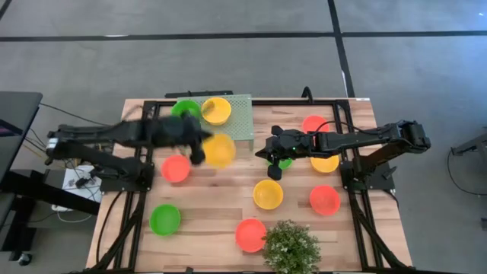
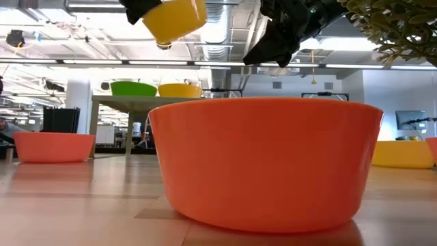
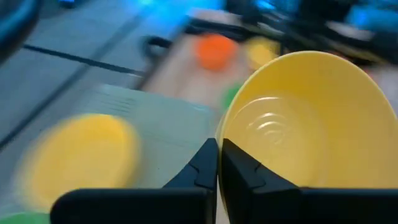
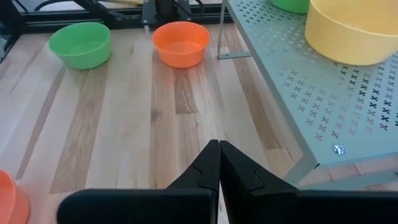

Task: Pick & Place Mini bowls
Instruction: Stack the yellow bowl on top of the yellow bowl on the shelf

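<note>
Wooden bench (image 1: 221,217) below, my left gripper (image 1: 199,146) clamps a yellow bowl (image 1: 220,150) by its rim, aloft beside the perforated stand (image 1: 242,122), so I'd carry it level and lower gently, while my right gripper (image 1: 272,164) waits closed, empty, mid-bench.

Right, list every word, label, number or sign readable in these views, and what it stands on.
None can be read. The small round plastic bowls, the pale green perforated metal stand and the wooden table carry no print; its x-shaped marks are holes. Screens in the room behind are too small.
</note>
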`<state>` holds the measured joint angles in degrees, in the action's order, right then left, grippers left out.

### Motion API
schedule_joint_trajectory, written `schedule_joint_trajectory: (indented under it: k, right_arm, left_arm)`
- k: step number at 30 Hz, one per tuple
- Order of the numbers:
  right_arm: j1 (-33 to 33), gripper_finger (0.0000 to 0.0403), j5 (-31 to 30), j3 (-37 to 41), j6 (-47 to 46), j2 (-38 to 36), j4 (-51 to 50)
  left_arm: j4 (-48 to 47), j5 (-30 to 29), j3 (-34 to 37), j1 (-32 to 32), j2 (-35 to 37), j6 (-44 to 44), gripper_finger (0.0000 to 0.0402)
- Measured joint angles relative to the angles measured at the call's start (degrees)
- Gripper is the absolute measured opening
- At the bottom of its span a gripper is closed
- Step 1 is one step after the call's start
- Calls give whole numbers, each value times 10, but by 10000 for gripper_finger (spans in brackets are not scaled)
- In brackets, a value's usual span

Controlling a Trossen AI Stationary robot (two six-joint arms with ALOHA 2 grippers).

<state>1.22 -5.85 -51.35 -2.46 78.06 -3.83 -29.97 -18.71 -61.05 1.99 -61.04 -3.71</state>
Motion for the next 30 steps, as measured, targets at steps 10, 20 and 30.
schedule_joint_trajectory:
  k: [10, 20, 30]
  right_arm:
    - [6, 0, 0, 0, 0, 0, 0]
    - [12, 0, -1, 0, 0, 0, 0]
    - [12, 0, -1, 0, 0, 0, -1]
  left_arm:
    - [17, 168, -6, 290, -19, -2, 9]
    - [30, 235, -6, 399, -97, -19, 11]
    - [30, 236, -6, 403, -138, -19, 16]
